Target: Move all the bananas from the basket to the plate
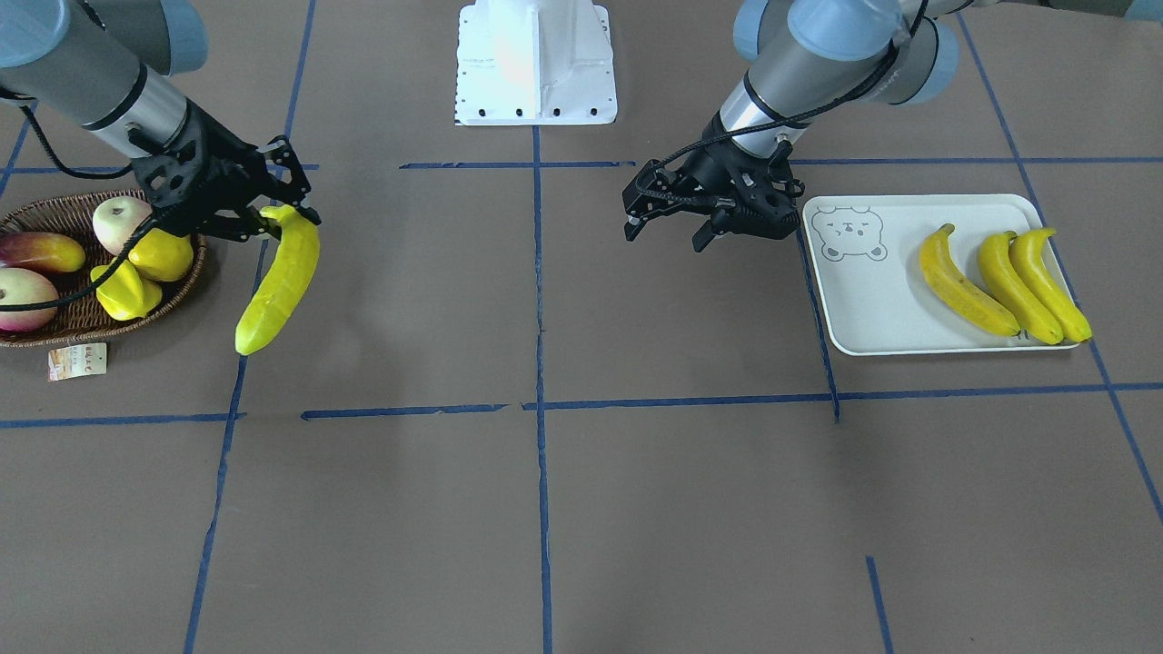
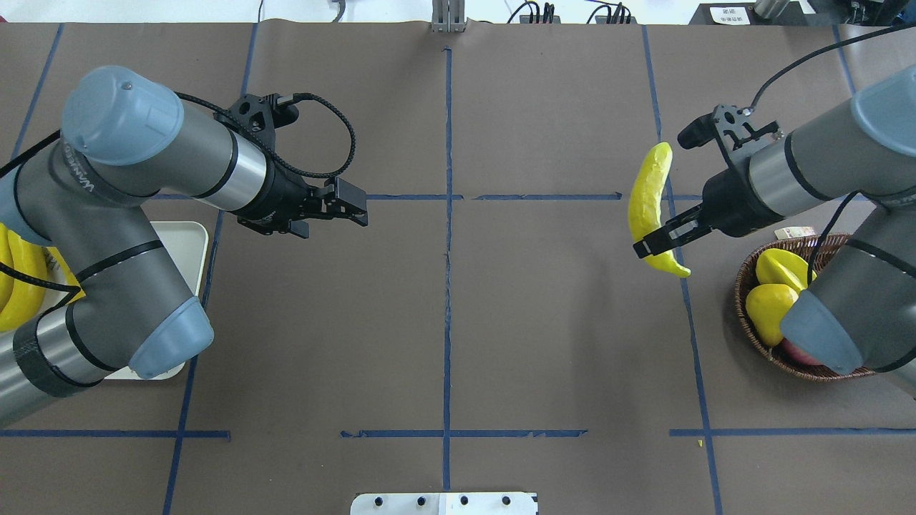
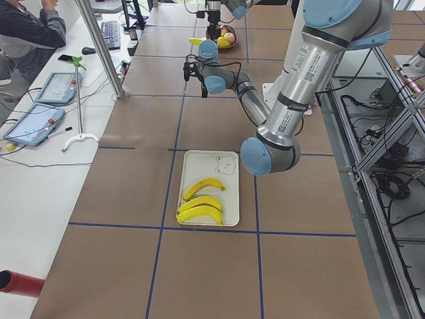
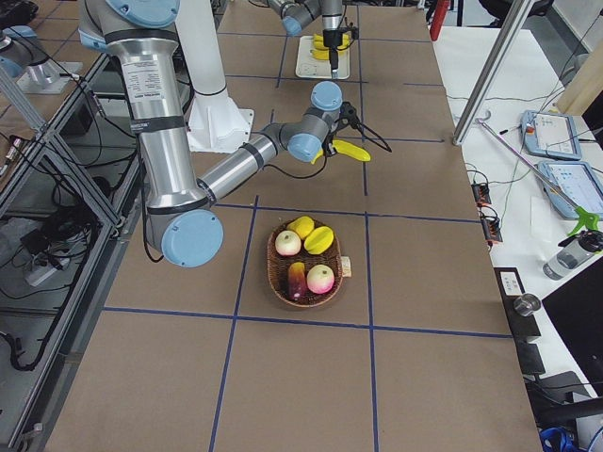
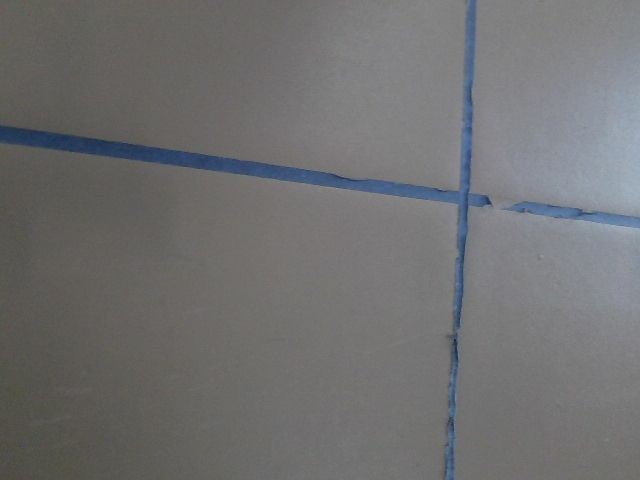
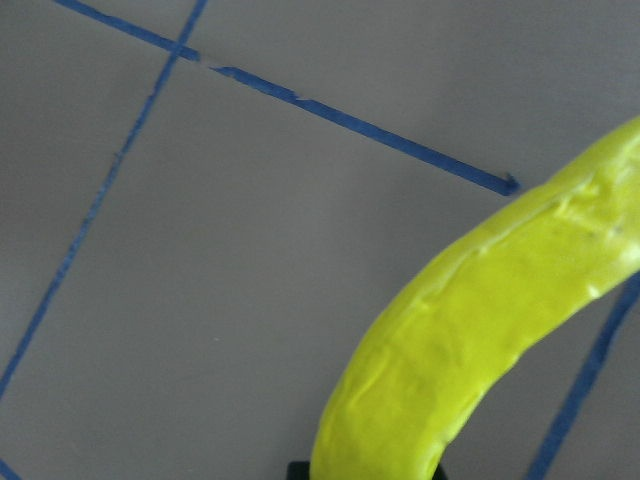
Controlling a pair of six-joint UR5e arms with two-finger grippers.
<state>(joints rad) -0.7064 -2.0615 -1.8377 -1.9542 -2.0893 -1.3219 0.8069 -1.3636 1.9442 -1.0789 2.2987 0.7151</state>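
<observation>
Banana: we find it outside the basket, just beside the rim, held over the bare worktop.
Right hand: clenched on one end of that banana; the long body juts out free beyond the fingers.
Left hand: released, fingers spread, nothing between them; we place it just beside the plate, on the bear-drawing side.
Plate contents: three bananas lie side by side on the half away from the bear drawing, all slanted the same way.
Basket contents: we note apples, a reddish mango-like fruit and two yellow fruits.
Tag: paper, lying on the worktop against the basket's rim.
</observation>
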